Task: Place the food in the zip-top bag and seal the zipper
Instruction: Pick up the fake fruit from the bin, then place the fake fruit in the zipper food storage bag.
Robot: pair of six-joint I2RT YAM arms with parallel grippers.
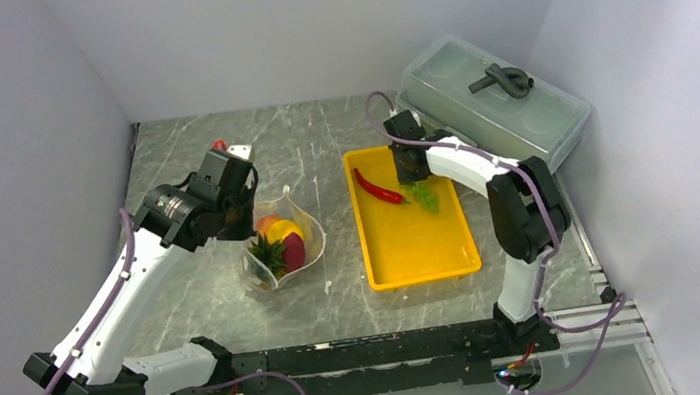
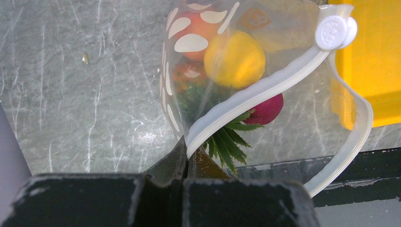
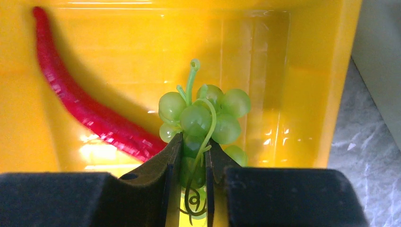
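Note:
The zip-top bag (image 1: pixel 284 251) stands open on the table, clear with white dots (image 2: pixel 191 43). My left gripper (image 1: pixel 250 218) (image 2: pixel 187 153) is shut on the zipper (image 2: pixel 265 87) at the near end of the bag's mouth. Inside the bag I see a yellow lemon (image 2: pixel 235 59), an orange round fruit (image 2: pixel 198 28), a green pineapple crown (image 2: pixel 227 139) and a dark red piece (image 2: pixel 265 109). My right gripper (image 1: pixel 415 181) (image 3: pixel 194 144) is shut on the green grape bunch (image 1: pixel 425 196) (image 3: pixel 208 111) in the yellow tray. The red chili pepper (image 1: pixel 378 187) (image 3: pixel 85 109) lies beside it.
The yellow tray (image 1: pixel 423 249) (image 3: pixel 293 94) lies right of the bag. A big grey-green lidded box (image 1: pixel 496 104) stands at the back right, close behind the right arm. A white round tab (image 2: pixel 335 32) sits at the zipper's far end. Grey walls enclose the table.

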